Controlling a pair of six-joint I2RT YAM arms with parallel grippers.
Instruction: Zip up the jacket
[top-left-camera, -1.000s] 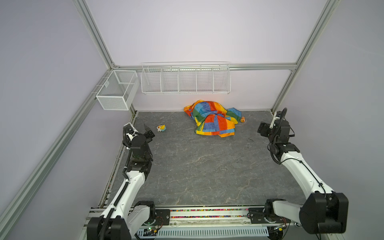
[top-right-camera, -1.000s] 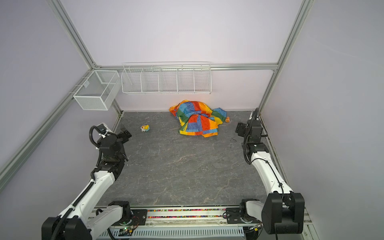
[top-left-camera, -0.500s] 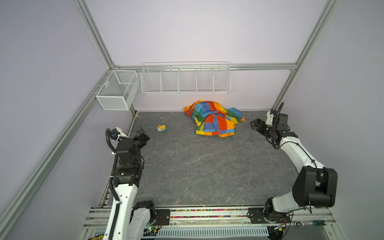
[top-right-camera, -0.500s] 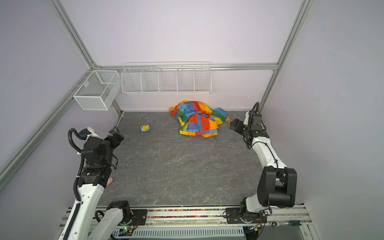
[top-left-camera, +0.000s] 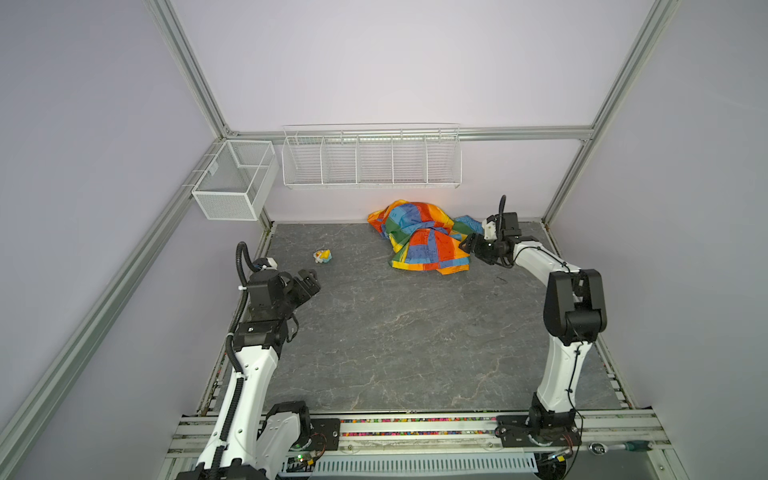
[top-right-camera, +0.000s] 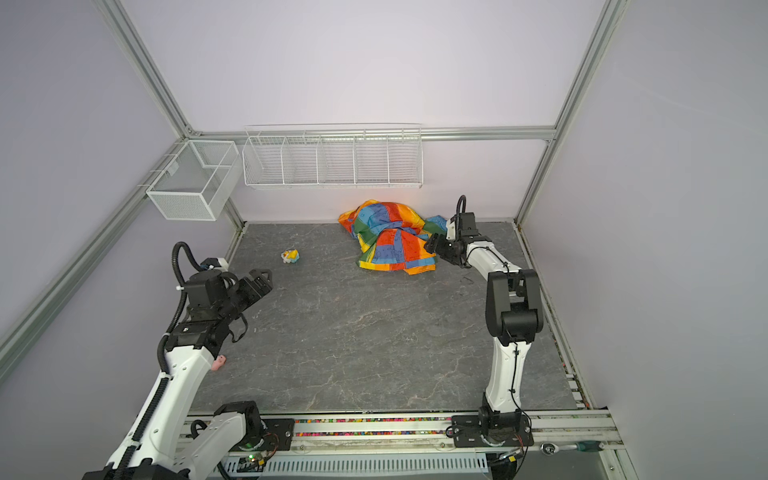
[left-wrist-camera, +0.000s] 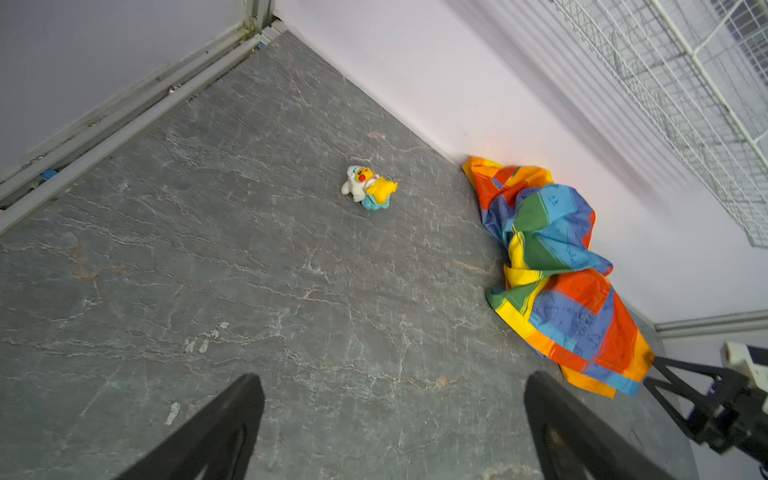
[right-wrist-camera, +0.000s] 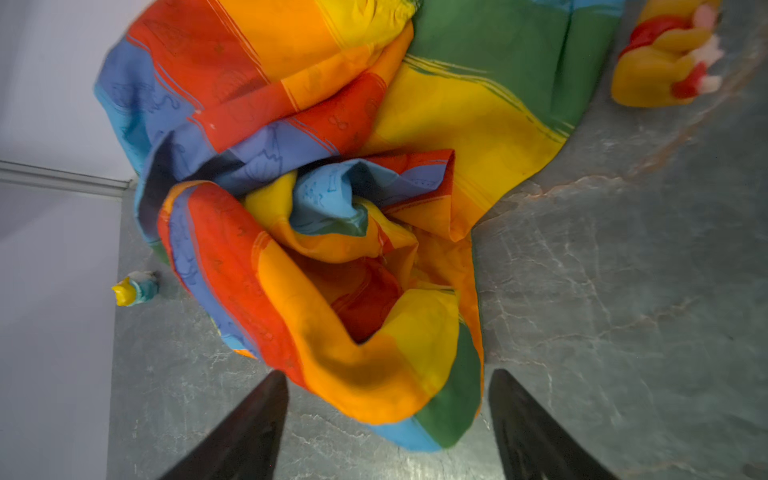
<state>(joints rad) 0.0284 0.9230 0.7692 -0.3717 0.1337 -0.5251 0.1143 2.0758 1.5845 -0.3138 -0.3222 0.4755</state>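
**Jacket bunched; zipper not located**

Risk: the jacket (top-left-camera: 419, 239) lies in a heap, so a grip on the nearest fold would likely catch loose cloth, not the zipper band, and drag the whole heap; zipper ends cannot be made out in any view. Condition: thin, rainbow-striped, crumpled. Location: far edge of the desk (top-left-camera: 395, 332), against the back wall, under the wire rack (top-left-camera: 371, 156).

Right fingers (right-wrist-camera: 249, 432) spread either side of an orange-green fold, gripping nothing; left fingers (left-wrist-camera: 216, 432) wide apart, empty, well away.

Toy figure (right-wrist-camera: 665, 58) just beside the jacket could be swept along.
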